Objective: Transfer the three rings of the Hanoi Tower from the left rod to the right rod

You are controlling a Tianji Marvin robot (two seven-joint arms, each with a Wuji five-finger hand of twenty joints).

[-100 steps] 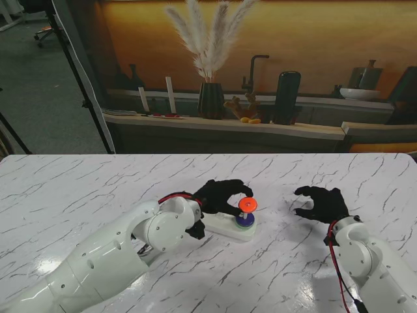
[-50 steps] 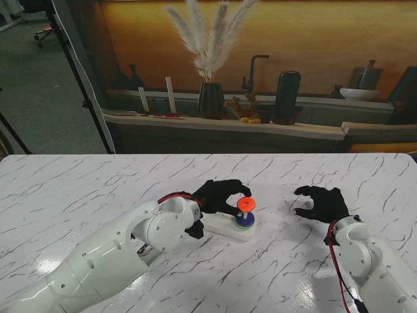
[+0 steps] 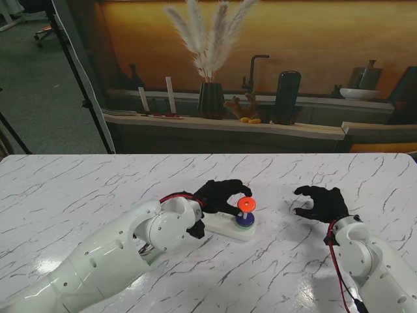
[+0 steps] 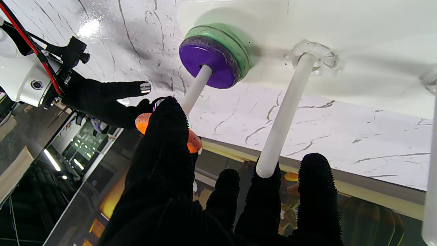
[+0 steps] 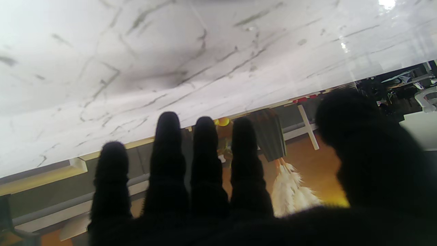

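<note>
The white Hanoi base (image 3: 223, 227) lies mid-table. On its rightmost rod (image 4: 196, 89) a purple ring (image 4: 211, 65) rests on a green ring (image 4: 240, 48) at the bottom. My left hand (image 3: 218, 195) is part open around the orange ring (image 3: 246, 205), which is at the top of that same rod; in the left wrist view the thumb covers most of the orange ring (image 4: 194, 142). The middle rod (image 4: 286, 112) is bare. My right hand (image 3: 320, 203) hovers open to the right of the base, holding nothing, fingers (image 5: 205, 164) spread over the marble.
The third rod (image 4: 431, 171) shows only as a sliver at the frame's edge. Beyond the table's far edge runs a counter with a dark vase of pampas grass (image 3: 210, 98), a tap and bottles. A stand's leg (image 3: 78, 78) is at far left.
Almost nothing: the left hand and orange ring have shifted a hair to the left at the rod's top. The right hand has stayed still.
</note>
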